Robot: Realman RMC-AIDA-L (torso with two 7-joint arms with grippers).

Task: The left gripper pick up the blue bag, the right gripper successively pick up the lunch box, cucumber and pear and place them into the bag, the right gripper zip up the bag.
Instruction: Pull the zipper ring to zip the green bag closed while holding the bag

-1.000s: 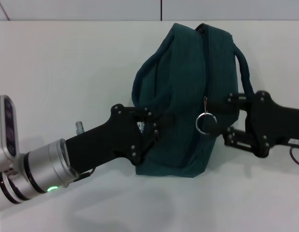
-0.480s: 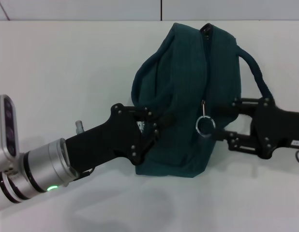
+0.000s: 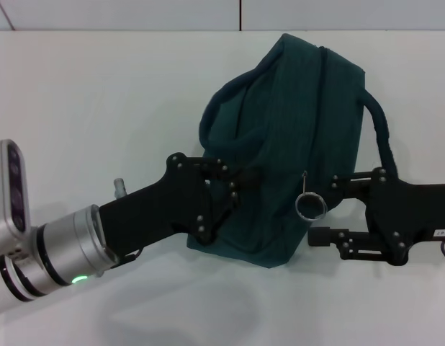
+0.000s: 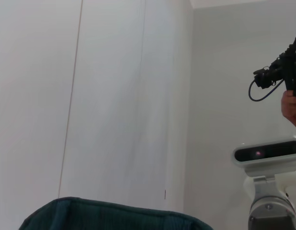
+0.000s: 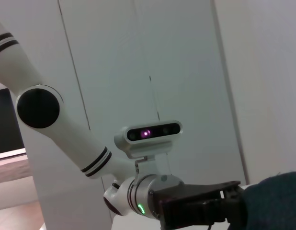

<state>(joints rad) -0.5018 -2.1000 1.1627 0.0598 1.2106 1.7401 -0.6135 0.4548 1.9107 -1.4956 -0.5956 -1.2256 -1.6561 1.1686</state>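
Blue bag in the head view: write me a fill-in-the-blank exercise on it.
1. The blue bag is gripped by the ____ pincer.
2. A metal ____ hangs from its zipper.
3. The right pincer sits beside the bag with its fingers ____.
4. The bag's zipper is ____.

Missing words: left; ring; open; closed

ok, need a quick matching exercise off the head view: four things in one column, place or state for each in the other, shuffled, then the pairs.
Things:
1. left end effector
2. right end effector
3. blue bag
4. zipper ring pull

Place or state:
A. hangs on the bag's front, just ahead of the right arm's fingers
B. lifted and tilted between the two arms
C. black claw on a silver wrist with a green light, pinching the bag's left side
D. all-black claw at the bag's right side, fingers apart

Pairs: 1-C, 2-D, 3-B, 4-A
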